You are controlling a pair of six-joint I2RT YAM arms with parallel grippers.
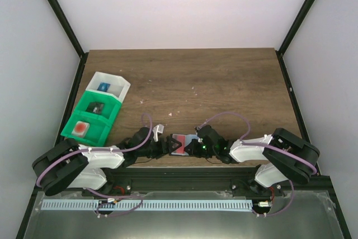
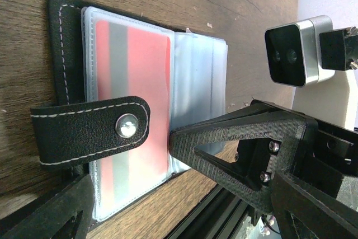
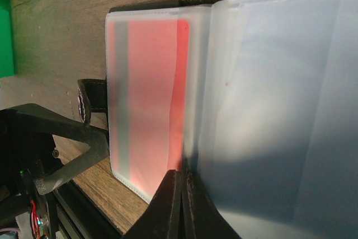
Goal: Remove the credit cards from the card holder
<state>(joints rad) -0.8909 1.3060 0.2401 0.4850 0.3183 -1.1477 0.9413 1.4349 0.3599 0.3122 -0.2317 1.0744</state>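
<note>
From above: the card holder (image 1: 180, 145) lies open on the table (image 1: 224, 82), low in the frame just ahead of the arm bases. It is boxed in by the left gripper (image 1: 162, 148) on one side and the right gripper (image 1: 197, 147) on the other. No loose card shows anywhere on the wood, and the green and white bins (image 1: 95, 110) sit together at the left. By my read, nothing is out yet.

Left wrist view: the holder's black rim (image 2: 66, 32) fills the upper left, and its strap (image 2: 84, 132) is flopped across the page. The red card (image 2: 142, 76) sits fully inside its clear sleeve. One finger (image 2: 50, 214) of the left gripper shows at the lower left corner, off the holder. That hand is spread wide with nothing between its jaws. From the right, the right gripper (image 2: 174, 138) noses in, its tip touching the sleeve's edge beside the card.

Right wrist view: the right gripper (image 3: 180, 186) is clenched tight at bottom centre. Its tip sits right at the seam between the red card (image 3: 151, 99) and the stack of clear sleeves (image 3: 279, 99). Whether it has pinched any plastic, I can't tell. It has no hold on the card itself.

So every card is left to pull, starting, I'd say, with the red one. Any cards in the other sleeves can't be made out.
</note>
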